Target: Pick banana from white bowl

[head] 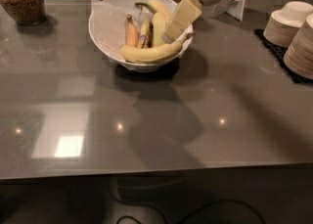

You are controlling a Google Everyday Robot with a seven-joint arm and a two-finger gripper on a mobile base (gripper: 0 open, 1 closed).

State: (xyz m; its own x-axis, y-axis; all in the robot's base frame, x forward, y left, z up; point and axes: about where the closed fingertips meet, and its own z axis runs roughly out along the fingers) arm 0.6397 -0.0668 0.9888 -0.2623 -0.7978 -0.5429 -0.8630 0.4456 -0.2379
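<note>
**Gripper poised over the bowl's right side, bananas just beneath**

Camera view: the gripper [170,34] hangs tilted over the right side of the white bowl [92,34], its tip just above the fruit. Whether it is open or closed cannot be told, and it seems to hold nothing. Just below the tip, the front banana [146,53] lies across the bowl's near side. A more upright banana [158,26] stands just left of the tip. The bowl rests on the desk [156,130], and stacked paper bowls [286,25] sit well off to the gripper's right.

The bananas are crowded together, so a grasp could catch two at once or snag the paper liner [110,22]. Pressing down near the rim could tip or slide the bowl. The smooth, curved skin may slip free.
</note>
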